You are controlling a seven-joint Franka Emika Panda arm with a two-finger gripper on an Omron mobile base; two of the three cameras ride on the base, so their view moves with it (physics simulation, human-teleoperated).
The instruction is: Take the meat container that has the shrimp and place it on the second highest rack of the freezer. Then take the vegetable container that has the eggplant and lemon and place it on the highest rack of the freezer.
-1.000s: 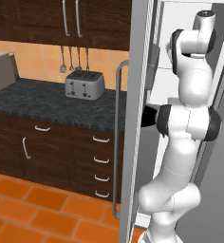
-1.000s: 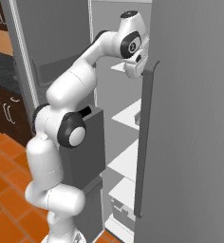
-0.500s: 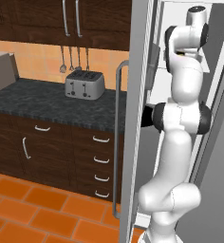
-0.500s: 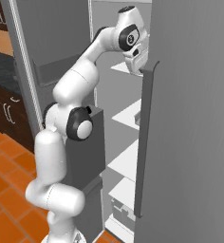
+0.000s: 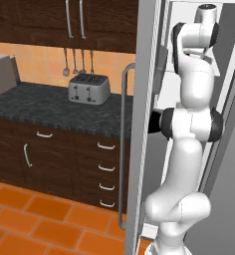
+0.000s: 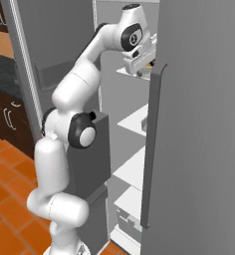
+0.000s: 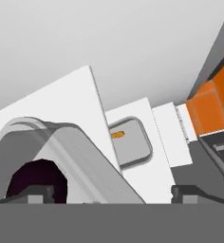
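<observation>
**Jaws opened since a second ago, arm raised higher**

Gripper (image 7: 112, 194) now spread wide, holding nothing; fingertips (image 7: 35, 193) far apart at bottom of hand view. Vegetable container (image 7: 52, 156) directly below, between the tips, resting on highest rack (image 7: 61, 95); dark eggplant (image 7: 35, 182) inside, near the left tip. Meat container (image 7: 130, 142) with shrimp (image 7: 117, 135) farther beyond, on lower shelf. Hand at top shelf (image 6: 134, 74) in right base view.
</observation>
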